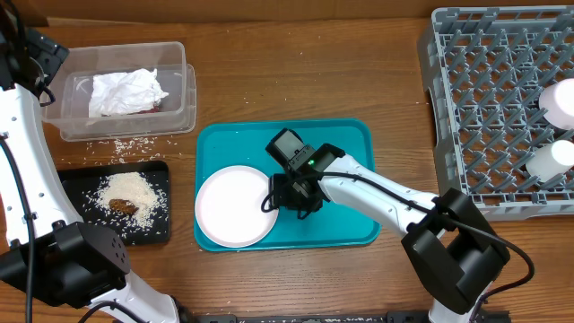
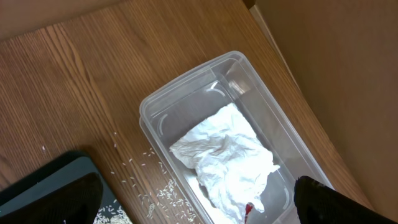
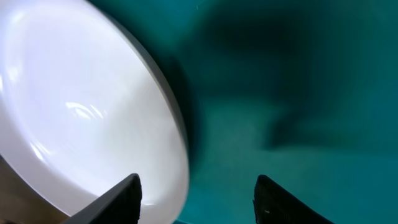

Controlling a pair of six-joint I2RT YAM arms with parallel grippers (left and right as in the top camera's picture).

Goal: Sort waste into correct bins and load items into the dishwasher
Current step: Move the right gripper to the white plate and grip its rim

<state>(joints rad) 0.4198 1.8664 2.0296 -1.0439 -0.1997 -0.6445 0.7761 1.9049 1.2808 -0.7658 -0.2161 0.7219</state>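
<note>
The right hand point(image 1: 280, 194) hangs low over the teal tray point(image 1: 350, 144), its two fingers partly spread and holding nothing. The right rim of the white plate point(image 1: 231, 206) sits in the gap between them. From the right wrist view, one finger point(image 3: 124, 198) is above the plate's edge and the other is above bare teal; whether either touches cannot be told. The plate lies tight in the tray corner on the side of the hand away from the dish rack point(image 1: 484, 108). The rest of the tray floor around the hand is open. The rack stands well to the other side of the hand, at the tabletop's edge, with white dishes point(image 1: 558, 103) along its far rim.

The left hand point(image 1: 40, 52) hangs wide open and empty just beside the clear tub point(image 1: 179, 54), which holds a crumpled napkin point(image 1: 126, 92). Loose rice point(image 1: 117, 145) dots the tabletop point(image 1: 296, 72) between tub and black tray point(image 1: 76, 175).
</note>
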